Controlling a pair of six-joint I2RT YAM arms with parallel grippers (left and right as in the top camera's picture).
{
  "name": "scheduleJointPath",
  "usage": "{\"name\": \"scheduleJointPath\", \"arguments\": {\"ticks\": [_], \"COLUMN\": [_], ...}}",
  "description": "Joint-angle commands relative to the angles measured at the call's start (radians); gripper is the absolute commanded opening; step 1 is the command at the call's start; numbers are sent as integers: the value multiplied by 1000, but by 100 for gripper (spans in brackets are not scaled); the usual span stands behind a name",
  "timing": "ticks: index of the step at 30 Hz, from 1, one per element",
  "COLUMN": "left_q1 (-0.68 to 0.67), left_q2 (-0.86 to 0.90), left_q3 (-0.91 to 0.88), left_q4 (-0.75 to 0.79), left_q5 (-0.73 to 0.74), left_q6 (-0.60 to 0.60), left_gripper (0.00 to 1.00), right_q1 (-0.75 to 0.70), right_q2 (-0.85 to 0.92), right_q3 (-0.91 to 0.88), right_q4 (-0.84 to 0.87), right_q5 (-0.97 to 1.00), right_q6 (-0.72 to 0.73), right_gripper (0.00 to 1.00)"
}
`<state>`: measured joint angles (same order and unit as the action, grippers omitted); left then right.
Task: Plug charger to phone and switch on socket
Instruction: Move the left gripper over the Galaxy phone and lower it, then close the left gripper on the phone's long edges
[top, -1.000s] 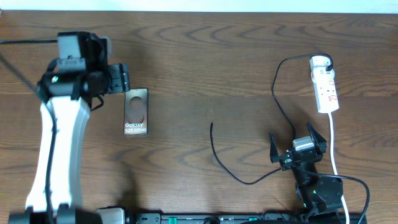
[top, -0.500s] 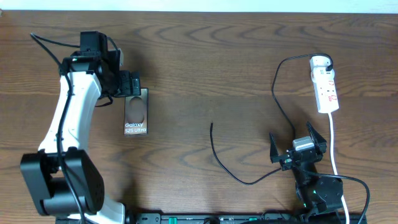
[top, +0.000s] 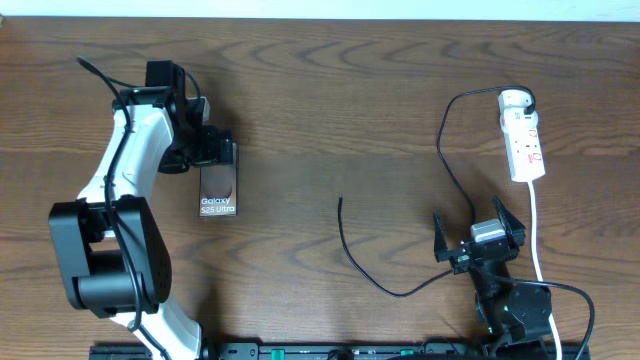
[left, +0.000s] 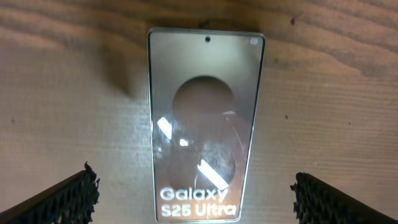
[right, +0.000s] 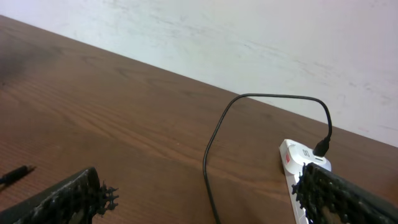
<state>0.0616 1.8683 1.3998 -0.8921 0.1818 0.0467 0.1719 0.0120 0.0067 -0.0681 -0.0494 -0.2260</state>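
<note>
The phone lies flat on the wooden table at the left, its "Galaxy S25 Ultra" text facing up. It lies in the middle of the left wrist view. My left gripper is open and hovers over the phone's far end, one finger on each side. The charger is a thin black cable, with its free plug tip on the table in the middle. Its other end is plugged into the socket, a white power strip at the right. My right gripper is open and empty, near the cable and the socket.
The socket's white cord runs down the right side past my right gripper. The table's far edge meets a white wall. The cable's plug tip shows at the left edge of the right wrist view.
My left arm has swung right and its gripper has come over the phone's far end. The right arm, cable and socket have not moved.
</note>
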Motion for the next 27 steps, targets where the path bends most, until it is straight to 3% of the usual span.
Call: {"name": "scheduleJointPath", "arguments": {"ticks": [1, 10, 27], "left_q1": [-16, -63, -63], "left_q2": [4, 4, 4], "left_q3": [-8, -77, -177], "left_q4": [16, 88, 152], "left_q5": [-15, -90, -89], "left_q6": [35, 20, 19], "left_gripper": [98, 98, 98], "right_q1": [-8, -8, -8], "right_q2": [-6, -6, -6], "right_q3": [-1, -1, -1], "right_q4": [-4, -4, -4], "right_q5": [6, 6, 6], "right_q6": [12, 12, 12], "right_gripper": [99, 99, 99]}}
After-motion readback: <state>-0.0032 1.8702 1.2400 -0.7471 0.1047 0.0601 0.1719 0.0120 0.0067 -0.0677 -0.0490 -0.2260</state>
